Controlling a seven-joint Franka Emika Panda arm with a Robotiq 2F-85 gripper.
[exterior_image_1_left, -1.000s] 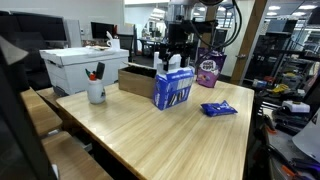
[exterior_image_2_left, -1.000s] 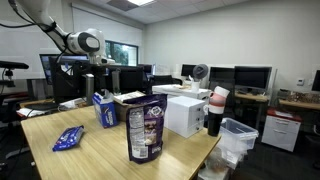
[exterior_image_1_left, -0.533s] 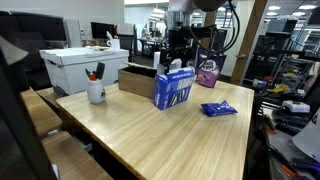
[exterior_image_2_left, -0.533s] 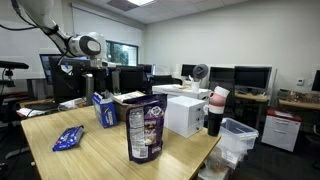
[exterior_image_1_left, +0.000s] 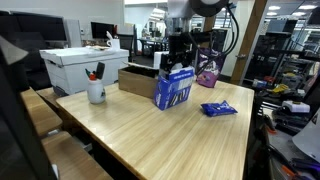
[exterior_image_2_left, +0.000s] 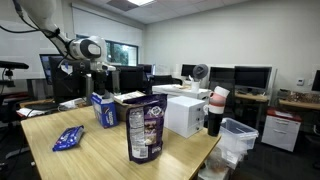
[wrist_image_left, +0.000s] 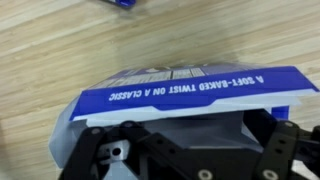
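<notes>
A blue-and-white carton (exterior_image_1_left: 173, 90) with an open top stands on the wooden table (exterior_image_1_left: 150, 135) and shows in both exterior views (exterior_image_2_left: 104, 109). My gripper (exterior_image_1_left: 179, 62) hangs straight above it, fingers at the carton's top edge; it also shows in an exterior view (exterior_image_2_left: 97, 88). In the wrist view the carton's blue flap (wrist_image_left: 190, 90) fills the middle. My black fingers (wrist_image_left: 195, 150) are spread wide on either side of the opening, with nothing gripped. The carton's inside is partly visible.
A purple snack bag (exterior_image_1_left: 207, 70) (exterior_image_2_left: 146, 128) stands behind the carton. A flat blue packet (exterior_image_1_left: 218, 109) (exterior_image_2_left: 68, 138) lies beside it. A white mug with pens (exterior_image_1_left: 96, 92), a white box (exterior_image_1_left: 85, 68) and a cardboard tray (exterior_image_1_left: 138, 79) stand along the table's far side.
My gripper has come down a little toward the top of the carton. The carton and the other things have not moved.
</notes>
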